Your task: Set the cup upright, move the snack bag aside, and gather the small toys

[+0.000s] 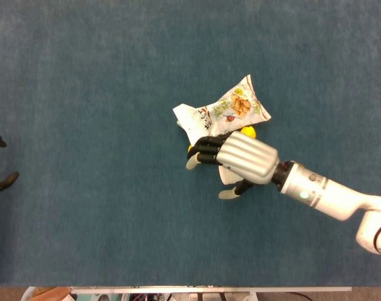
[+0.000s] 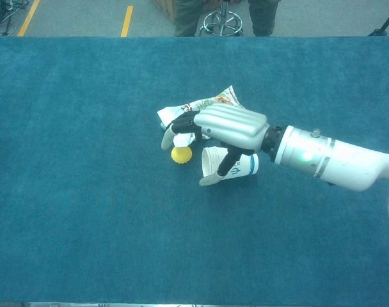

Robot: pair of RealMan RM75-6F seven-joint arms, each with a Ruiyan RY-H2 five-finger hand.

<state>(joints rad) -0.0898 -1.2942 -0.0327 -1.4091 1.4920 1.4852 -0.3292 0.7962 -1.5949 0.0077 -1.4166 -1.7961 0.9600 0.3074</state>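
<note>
A: Where do we stand with the cup [image 2: 231, 165]?

B: It lies on its side on the blue table [image 2: 86, 192], mouth towards the left, so we have not set it upright. Our right hand [image 2: 228, 131] hovers over it, fingers [image 2: 182, 125] reaching left and the thumb [image 2: 215, 176] curling down in front of the cup's mouth. Whether we actually grip the cup, we cannot tell; the palm hides the contact in both views.

A: And the snack bag [image 1: 231, 110]?

B: Just beyond the hand, on the far side, touching or nearly touching the fingers. It is in the middle of the clutter, so we judge it not moved aside.

A: The toys?

B: We see one yellow toy [image 2: 181, 154] just left of the cup's mouth. Any others are hidden or too small to tell. Nothing is gathered.

A: Our left hand [image 1: 1, 162]?

B: Only dark fingertips show at the far left edge of the head view, apart and holding nothing. All three steps remain.
</note>
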